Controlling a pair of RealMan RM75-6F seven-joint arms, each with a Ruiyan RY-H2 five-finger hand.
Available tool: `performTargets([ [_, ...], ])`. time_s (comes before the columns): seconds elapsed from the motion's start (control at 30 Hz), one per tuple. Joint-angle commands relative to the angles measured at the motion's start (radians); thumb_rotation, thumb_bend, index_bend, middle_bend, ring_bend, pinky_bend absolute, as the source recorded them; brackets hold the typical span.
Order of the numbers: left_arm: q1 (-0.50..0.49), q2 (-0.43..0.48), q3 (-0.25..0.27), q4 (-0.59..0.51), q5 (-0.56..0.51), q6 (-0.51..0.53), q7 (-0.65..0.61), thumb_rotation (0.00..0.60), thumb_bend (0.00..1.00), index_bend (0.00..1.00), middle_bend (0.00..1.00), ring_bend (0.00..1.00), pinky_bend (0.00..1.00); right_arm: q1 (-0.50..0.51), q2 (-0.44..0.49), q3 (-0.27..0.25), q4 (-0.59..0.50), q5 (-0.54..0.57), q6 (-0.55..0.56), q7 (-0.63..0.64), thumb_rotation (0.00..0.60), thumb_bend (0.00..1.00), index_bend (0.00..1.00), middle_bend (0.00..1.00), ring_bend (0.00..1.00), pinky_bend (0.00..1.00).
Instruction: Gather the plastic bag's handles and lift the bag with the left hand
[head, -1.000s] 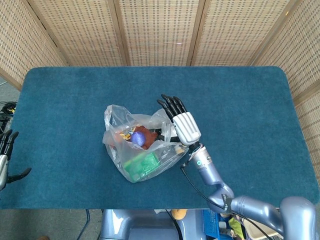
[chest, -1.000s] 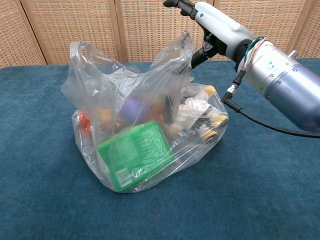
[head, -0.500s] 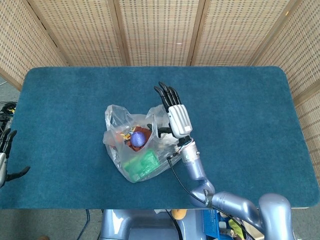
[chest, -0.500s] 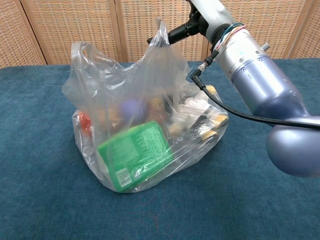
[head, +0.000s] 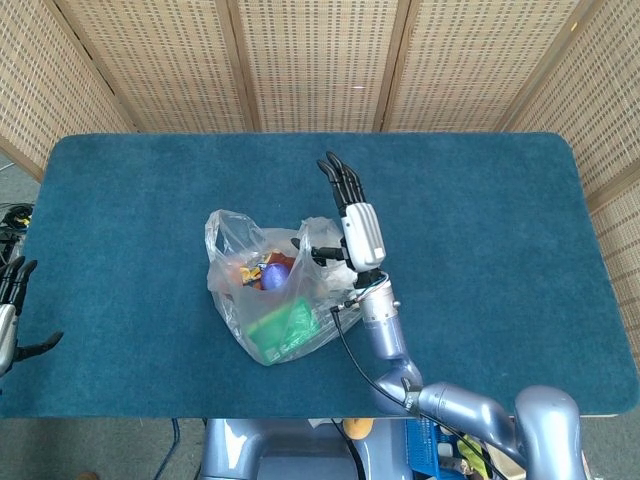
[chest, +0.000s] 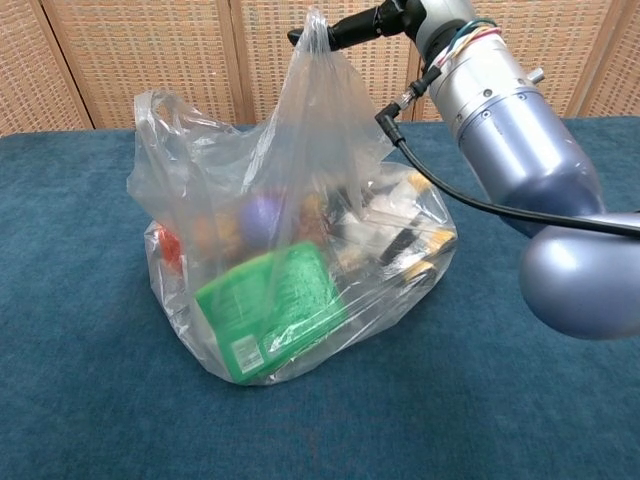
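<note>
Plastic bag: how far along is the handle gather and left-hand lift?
Done: nothing complete. The plastic bag sits on the table.
In hand: the right hand has one handle hooked on a digit and pulled up taut, fingers extended.
Left: the other handle hangs loose, ungathered. The left hand is at the table's edge, holding nothing. Gathering, handover and lift all remain.

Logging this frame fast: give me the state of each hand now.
Left hand: open, holding nothing, at the table's left edge.
Right hand: one handle of the clear plastic bag hooked over the thumb and lifting it; other fingers spread.
</note>
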Motion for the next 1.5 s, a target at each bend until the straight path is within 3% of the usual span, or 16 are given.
performTargets([
  [0.03,-0.001,0.000,0.000,-0.001,0.001,0.001,0.001,0.600,0.18,0.00,0.00,0.00,0.00,-0.006,0.011,-0.003,-0.020,0.001,0.007,-0.003,0.600,0.30,0.00,0.00,0.00,0.00],
  [0.47,-0.008,0.000,0.004,0.004,0.002,-0.015,-0.011,0.600,0.18,0.00,0.00,0.00,0.00,-0.013,0.043,-0.016,-0.101,-0.003,0.023,-0.043,0.600,0.55,0.00,0.00,0.00,0.00],
  [0.73,-0.034,0.015,0.015,0.010,0.035,-0.075,-0.128,0.600,0.19,0.00,0.00,0.00,0.00,-0.018,0.078,-0.055,-0.146,-0.052,0.038,-0.075,0.600,0.71,0.00,0.00,0.00,0.00],
  [0.97,-0.114,0.053,0.018,0.040,0.124,-0.194,-0.466,0.600,0.19,0.00,0.00,0.00,0.00,-0.032,0.110,-0.091,-0.175,-0.081,0.043,-0.105,0.600,0.71,0.00,0.00,0.00,0.00],
  [1.23,-0.290,0.053,0.056,0.150,0.320,-0.326,-1.129,0.600,0.23,0.00,0.00,0.00,0.00,-0.038,0.136,-0.103,-0.210,-0.096,0.047,-0.130,0.600,0.71,0.00,0.00,0.00,0.00],
  [1.4,-0.371,0.030,0.093,0.223,0.378,-0.370,-1.366,0.600,0.23,0.00,0.00,0.00,0.00,-0.041,0.145,-0.101,-0.219,-0.094,0.048,-0.133,0.600,0.71,0.00,0.00,0.00,0.00],
  [1.5,-0.432,-0.002,0.119,0.257,0.406,-0.388,-1.584,0.600,0.23,0.00,0.00,0.00,0.01,-0.045,0.152,-0.101,-0.223,-0.092,0.049,-0.129,0.600,0.71,0.00,0.00,0.00,0.00],
])
